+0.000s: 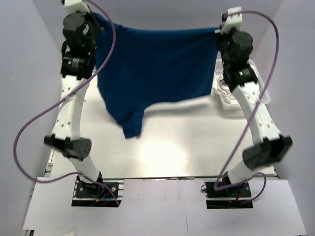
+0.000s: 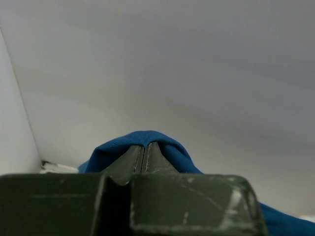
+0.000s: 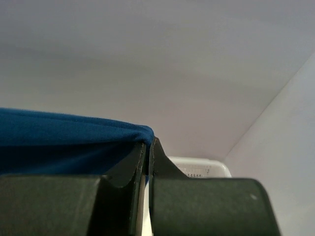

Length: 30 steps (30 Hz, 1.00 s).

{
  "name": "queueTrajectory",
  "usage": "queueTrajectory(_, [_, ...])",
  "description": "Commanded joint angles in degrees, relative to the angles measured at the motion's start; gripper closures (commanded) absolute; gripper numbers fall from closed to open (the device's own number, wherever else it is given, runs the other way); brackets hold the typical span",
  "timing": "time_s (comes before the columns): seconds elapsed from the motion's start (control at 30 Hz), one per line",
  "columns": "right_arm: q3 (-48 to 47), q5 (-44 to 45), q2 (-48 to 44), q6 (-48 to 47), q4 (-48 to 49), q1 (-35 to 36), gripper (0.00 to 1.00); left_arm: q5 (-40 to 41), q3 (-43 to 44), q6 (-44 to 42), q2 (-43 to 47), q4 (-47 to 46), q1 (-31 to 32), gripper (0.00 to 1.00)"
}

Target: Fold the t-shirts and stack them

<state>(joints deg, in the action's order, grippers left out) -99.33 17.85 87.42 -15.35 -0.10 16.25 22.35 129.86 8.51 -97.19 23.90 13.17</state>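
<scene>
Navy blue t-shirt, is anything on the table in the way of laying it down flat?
Nothing visible. The navy blue cloth t-shirt hangs from the left gripper and right gripper over bare white table; the white lattice plastic basket sits at the right edge.

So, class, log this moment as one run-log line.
stage: blue t-shirt held up | left gripper: shut on blue t-shirt | right gripper: shut on blue t-shirt | cloth: spread between arms, hanging

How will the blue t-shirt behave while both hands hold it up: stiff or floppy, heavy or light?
Probably floppy: the blue t-shirt sags between the left hand and right hand, one part hanging lower. Likely light, since small pinches of cloth carry it. It might slip if pulled harder, as each hand grips only an edge.
</scene>
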Motion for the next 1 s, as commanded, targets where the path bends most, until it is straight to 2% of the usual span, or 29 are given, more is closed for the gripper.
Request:
queueTrajectory(0.0, [-12.1, 1.8, 7.7, 1.6, 6.1, -2.4, 1.0, 5.9, 7.8, -6.1, -3.8, -9.1, -0.9, 1.0])
queueTrajectory(0.03, [-19.7, -0.1, 9.7, 2.9, 5.0, -3.3, 1.0, 5.9, 8.5, -6.7, -5.3, -13.5, -0.9, 1.0])
queueTrajectory(0.07, [-22.4, -0.7, 15.1, 4.3, 4.5, -3.6, 1.0, 5.9, 9.2, -6.7, -5.3, -15.5, -1.4, 1.0])
queueTrajectory(0.13, [-28.7, -3.8, 17.9, 5.4, 4.1, -4.3, 1.0, 4.6, 11.6, -7.4, -7.4, -18.8, -2.0, 1.0])
queueTrajectory(0.2, [-30.8, -6.3, 20.3, 7.0, 6.3, -5.0, 1.0, 3.4, 13.9, -8.1, -8.5, -22.8, -2.0, 1.0])
queueTrajectory(0.37, [-20.9, -10.6, 13.9, 8.2, 11.0, -5.6, 1.0, 2.6, 10.1, -8.1, -5.4, -22.1, -2.5, 1.0])
queueTrajectory(0.43, [-13.1, -11.5, 11.8, 8.3, 11.1, -5.6, 1.0, 2.6, 3.9, -7.6, -2.8, -19.3, -2.5, 1.0])
queueTrajectory(0.53, [0.0, -13.2, 6.5, 8.0, 14.6, -5.7, 1.0, 3.8, -17.7, -4.7, 8.9, -20.1, -2.5, 1.0])
queueTrajectory(0.57, [5.5, -13.7, 4.5, 8.0, 15.0, -5.7, 1.0, 3.8, -31.4, -3.9, 12.8, -21.7, -2.5, 1.0])
queueTrajectory(0.6, [7.6, -15.5, 3.6, 7.8, 15.2, -5.6, 1.0, 3.8, -37.6, -3.1, 20.2, -24.7, -2.0, 1.0])
queueTrajectory(0.63, [13.7, -16.4, 1.5, 7.0, 15.6, -5.6, 1.0, 4.4, -42.8, -1.8, 23.5, -24.7, -2.0, 1.0])
queueTrajectory(0.67, [15.7, -17.2, 0.7, 6.7, 15.1, -5.5, 1.0, 4.4, -50.9, 1.5, 26.4, -23.6, -2.0, 1.0])
queueTrajectory(0.7, [17.7, -19.8, -0.1, 6.0, 14.8, -5.4, 1.0, 4.4, -54.3, 3.2, 29.0, -21.0, -1.3, 1.0])
queueTrajectory(0.73, [23.9, -20.7, -2.4, 5.7, 14.5, -5.3, 1.0, 2.8, -57.2, 5.6, 33.3, -18.6, -1.3, 1.0])
queueTrajectory(0.8, [27.6, -21.4, -3.8, 6.2, 14.9, -5.4, 1.0, -1.1, -65.4, 12.8, 36.6, -13.5, -1.3, 1.0])
queueTrajectory(0.83, [33.4, -21.7, -5.1, 7.3, 14.3, -5.3, 1.0, -2.6, -70.7, 18.0, 39.2, -8.2, -1.3, 1.0])
queueTrajectory(0.93, [40.1, -21.4, -8.1, 9.3, 13.1, -5.2, 1.0, -9.9, -80.9, 23.6, 42.0, -0.4, -1.3, 1.0])
queueTrajectory(0.97, [45.0, -21.4, -9.3, 10.5, 12.2, -5.3, 1.0, -12.0, -82.8, 26.0, 42.5, 1.0, -1.3, 1.0])
